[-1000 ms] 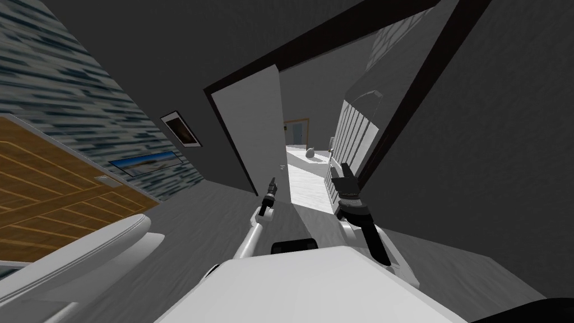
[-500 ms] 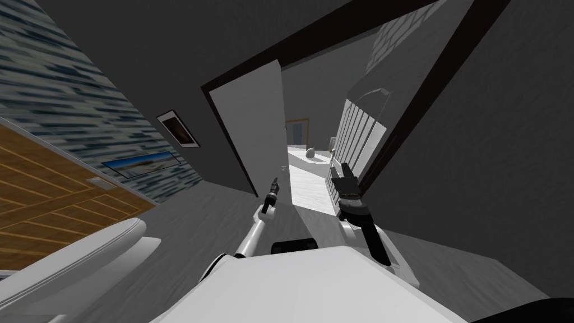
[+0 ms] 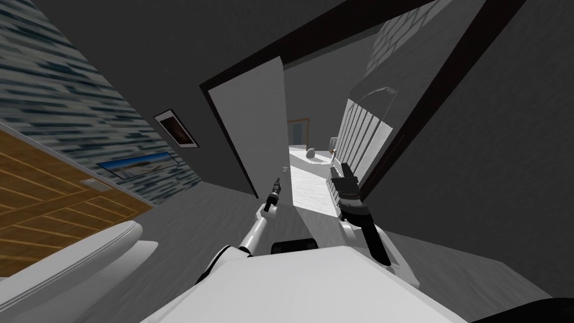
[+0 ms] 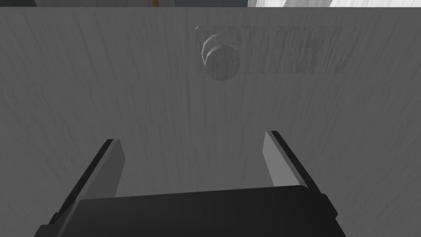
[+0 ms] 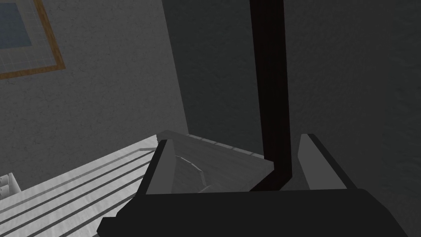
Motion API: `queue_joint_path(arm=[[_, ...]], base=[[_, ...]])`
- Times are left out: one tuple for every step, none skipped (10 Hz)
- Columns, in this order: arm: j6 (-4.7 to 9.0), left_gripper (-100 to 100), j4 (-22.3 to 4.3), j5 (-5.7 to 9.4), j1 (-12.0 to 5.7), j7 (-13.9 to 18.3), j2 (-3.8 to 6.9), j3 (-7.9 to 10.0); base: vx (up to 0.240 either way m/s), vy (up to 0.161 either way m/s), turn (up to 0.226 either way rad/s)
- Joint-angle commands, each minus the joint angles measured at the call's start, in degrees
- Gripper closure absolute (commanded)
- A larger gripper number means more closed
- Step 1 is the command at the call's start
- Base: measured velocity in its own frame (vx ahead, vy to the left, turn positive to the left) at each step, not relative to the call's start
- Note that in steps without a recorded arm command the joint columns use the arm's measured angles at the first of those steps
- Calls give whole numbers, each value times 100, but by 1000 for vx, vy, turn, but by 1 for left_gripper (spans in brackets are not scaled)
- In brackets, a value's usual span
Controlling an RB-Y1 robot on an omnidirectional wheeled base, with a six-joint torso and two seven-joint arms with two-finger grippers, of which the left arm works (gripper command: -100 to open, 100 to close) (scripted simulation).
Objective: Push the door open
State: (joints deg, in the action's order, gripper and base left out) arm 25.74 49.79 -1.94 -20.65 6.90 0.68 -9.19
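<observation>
The door (image 3: 252,123) is plain grey and stands partly open inside a dark door frame (image 3: 336,33). The left gripper (image 3: 275,184) is right up at the door, near its free edge. In the left wrist view the left gripper (image 4: 193,138) points straight at the flat grey door (image 4: 123,82). Its two fingers (image 4: 112,158) are spread wide apart and hold nothing. I cannot tell if the fingertips touch the door or stop just short of it. The round grey knob (image 4: 220,59) sits just past the fingertips, a bit toward one finger. In the head view the knob (image 3: 283,168) is just above the left gripper.

The right gripper (image 3: 342,168) is held up on the other side of the gap, close to the frame. In the right wrist view the right gripper (image 5: 234,139) is wide open too, with nothing in it. The dark frame post (image 5: 267,82) rises between its fingers. A white cupboard with slats (image 5: 82,185) lies beside it, on the far side of the doorway. What is inside the cupboard cannot be seen.

Past both grippers, through the gap, is a bright floor (image 3: 305,190) with a small round grey thing (image 3: 310,152) on it. Far off to the left gripper's side are a wall picture (image 3: 178,129) and a big white rounded thing (image 3: 67,263).
</observation>
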Motion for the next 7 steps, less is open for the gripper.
queue_joint_path(arm=[[12, -100, -254, 0, -143, 14, -24, -28], [13, -100, -397, -1, -230, 17, -46, -42], [13, -100, -528, -1, -310, 19, -67, -55], [13, -100, -627, -2, -371, 22, -85, -65], [13, -100, -726, -2, -432, 24, -103, -75], [14, -100, -878, -3, -524, 27, -131, -90], [47, -100, -848, 0, -494, 16, -126, -70]], base=[[82, 35, -17], [84, 45, -9], [87, 59, -12], [72, 67, -8], [52, 52, -9], [65, 48, -10], [33, 24, -5]])
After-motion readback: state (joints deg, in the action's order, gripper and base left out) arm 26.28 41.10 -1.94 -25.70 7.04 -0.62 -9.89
